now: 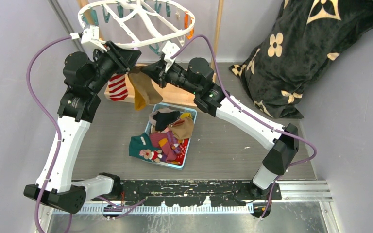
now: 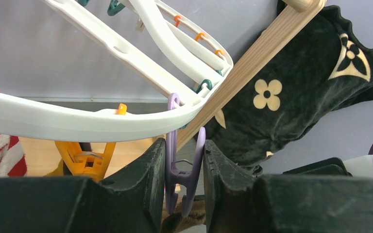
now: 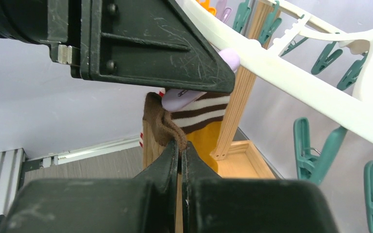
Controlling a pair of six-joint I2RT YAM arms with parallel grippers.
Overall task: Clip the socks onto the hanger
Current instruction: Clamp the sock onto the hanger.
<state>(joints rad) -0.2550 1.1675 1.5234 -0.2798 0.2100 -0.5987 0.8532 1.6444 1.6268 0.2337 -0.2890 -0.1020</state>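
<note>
Sock cuff (image 3: 167,121), pinched in the closed right end effector (image 3: 180,145), meets the lilac clip (image 2: 184,170) on the hanger (image 2: 77,121), which the left end effector (image 2: 184,145) squeezes, presumably to open it.

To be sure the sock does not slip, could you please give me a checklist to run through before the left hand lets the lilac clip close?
1. Left hand has a finger on each side of the lilac plastic clip: ok.
2. Clip hooked on the rim of the white plastic oval hanger: ok.
3. Right hand shut on the brown cuff of the tan sock: ok.
4. Sock raised to the clip: ok; they overlap in the right wrist view.
5. Cuff inside the clip's mouth: cannot tell; the left hand hides it.
</note>
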